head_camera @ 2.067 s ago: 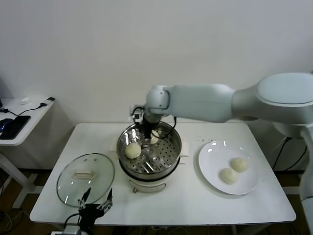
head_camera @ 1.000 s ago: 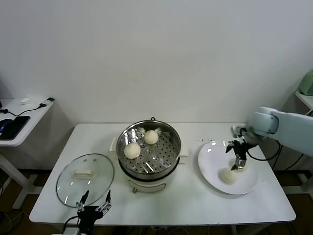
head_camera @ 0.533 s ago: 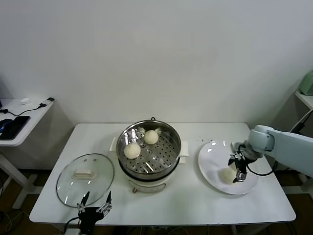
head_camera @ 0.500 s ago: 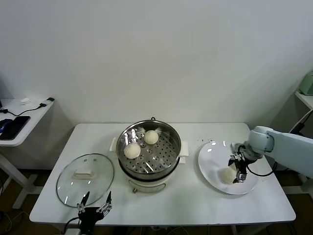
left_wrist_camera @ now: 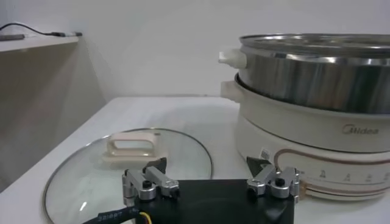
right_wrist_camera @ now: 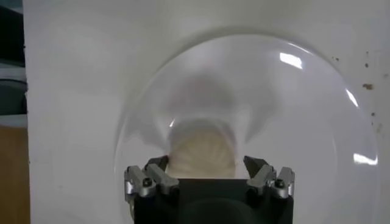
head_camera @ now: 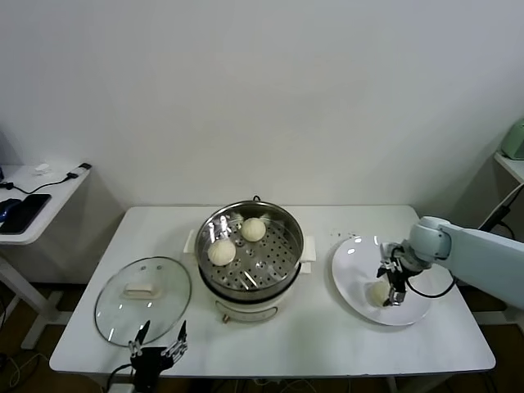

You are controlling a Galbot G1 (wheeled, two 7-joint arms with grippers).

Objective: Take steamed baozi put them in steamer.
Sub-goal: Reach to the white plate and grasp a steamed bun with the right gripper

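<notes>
the right gripper [head_camera: 390,288] is down over the white plate [head_camera: 357,286] on the right side of the table [head_camera: 327,336], its fingers [right_wrist_camera: 157,172] spread to either side of a steamed baozi [right_wrist_camera: 203,152] without visibly pinching it; in the right wrist view the near part of that bun is hidden behind the gripper body, so contact cannot be made out. in the head view only one bun [head_camera: 378,291] shows on the plate, partly covered by the gripper, and whether a second one lies behind the fingers is not visible. two more baozi sit on the perforated tray inside the steamer [head_camera: 250,282] at mid-table, one toward its left side [head_camera: 221,252] and one toward its far rim [head_camera: 253,229], close together but apart. the left gripper [head_camera: 158,350] is parked low at the near edge of the table, just near of the glass lid [head_camera: 142,300], its fingers [left_wrist_camera: 152,182] standing apart with nothing between them; its arm is cut off by the frame. in the left wrist view the steamer's cream base [left_wrist_camera: 317,158] carries the word "midea" [left_wrist_camera: 360,129], with small print below too fine to read, and a cable label on the gripper reads only in part. on the side table [head_camera: 37,205] at far left, dark items are cut off by the edge.
</notes>
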